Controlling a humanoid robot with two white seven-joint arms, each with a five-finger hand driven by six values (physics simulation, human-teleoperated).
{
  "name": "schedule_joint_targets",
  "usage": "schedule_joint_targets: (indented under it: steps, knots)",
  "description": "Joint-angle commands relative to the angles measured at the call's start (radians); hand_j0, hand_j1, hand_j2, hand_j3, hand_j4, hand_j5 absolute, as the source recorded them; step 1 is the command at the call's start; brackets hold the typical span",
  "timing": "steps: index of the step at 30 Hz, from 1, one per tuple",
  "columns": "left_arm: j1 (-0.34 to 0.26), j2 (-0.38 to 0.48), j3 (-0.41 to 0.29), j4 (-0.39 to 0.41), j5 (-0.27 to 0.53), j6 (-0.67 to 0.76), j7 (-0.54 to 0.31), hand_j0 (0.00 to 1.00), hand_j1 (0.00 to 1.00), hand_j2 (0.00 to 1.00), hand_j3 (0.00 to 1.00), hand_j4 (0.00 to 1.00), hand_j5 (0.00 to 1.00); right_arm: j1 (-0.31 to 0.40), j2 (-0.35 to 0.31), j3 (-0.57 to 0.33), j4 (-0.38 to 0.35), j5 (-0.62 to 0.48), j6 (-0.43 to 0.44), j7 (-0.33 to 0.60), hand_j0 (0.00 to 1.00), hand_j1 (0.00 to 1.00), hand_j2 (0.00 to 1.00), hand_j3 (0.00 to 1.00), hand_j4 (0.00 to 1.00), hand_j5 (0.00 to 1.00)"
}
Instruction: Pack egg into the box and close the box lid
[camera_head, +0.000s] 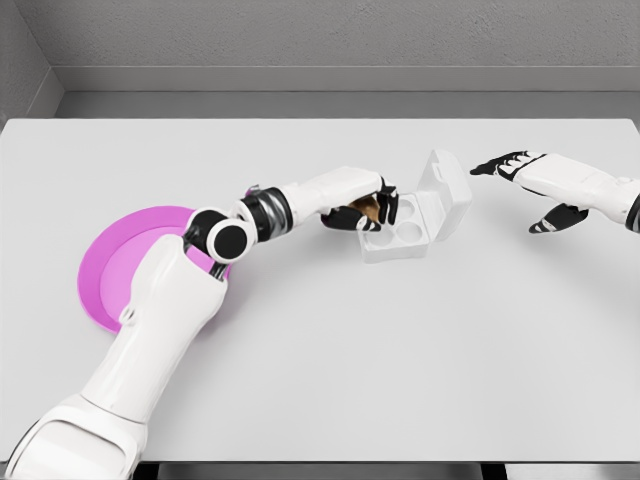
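Head view, left hand (358, 208) gripping brown egg (368, 209) over open white box (415, 217), right hand (525, 180) spread, empty

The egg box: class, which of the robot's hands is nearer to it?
Left. The left hand is at the box's left edge, holding a brown egg over the cups. The right hand hovers open, apart, to the right of the raised lid.
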Motion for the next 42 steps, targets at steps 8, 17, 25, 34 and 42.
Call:
schedule_joint_targets:
  steps: [8, 17, 25, 34, 42]
  knots:
    - [-0.035, 0.000, -0.016, 0.060, 0.004, 0.001, 0.001, 0.46, 0.46, 0.46, 0.46, 0.46, 0.46, 0.000, -0.001, 0.000, 0.000, -0.006, 0.002, 0.000, 1.00, 1.00, 1.00, 1.00, 1.00, 1.00]
    - [-0.034, 0.000, -0.022, 0.046, 0.006, -0.001, 0.001, 0.78, 0.78, 0.78, 0.78, 0.78, 0.78, 0.000, -0.001, -0.001, 0.000, -0.006, 0.002, 0.000, 1.00, 1.00, 1.00, 1.00, 1.00, 1.00]
    - [-0.029, 0.000, -0.024, 0.017, 0.007, -0.001, 0.001, 0.89, 0.89, 0.89, 0.89, 0.89, 0.89, 0.000, -0.001, 0.000, 0.000, -0.006, 0.002, 0.000, 1.00, 1.00, 1.00, 1.00, 1.00, 1.00]
    - [0.098, 0.000, 0.082, -0.262, 0.009, -0.001, 0.001, 1.00, 1.00, 1.00, 1.00, 1.00, 1.00, 0.002, 0.002, 0.002, -0.002, -0.005, -0.001, 0.000, 1.00, 1.00, 1.00, 1.00, 1.00, 1.00]
    - [0.207, 0.043, 0.360, -0.430, 0.179, -0.068, 0.001, 1.00, 1.00, 1.00, 1.00, 1.00, 1.00, 0.002, 0.002, 0.006, -0.003, -0.002, -0.005, 0.000, 1.00, 1.00, 1.00, 1.00, 1.00, 1.00]
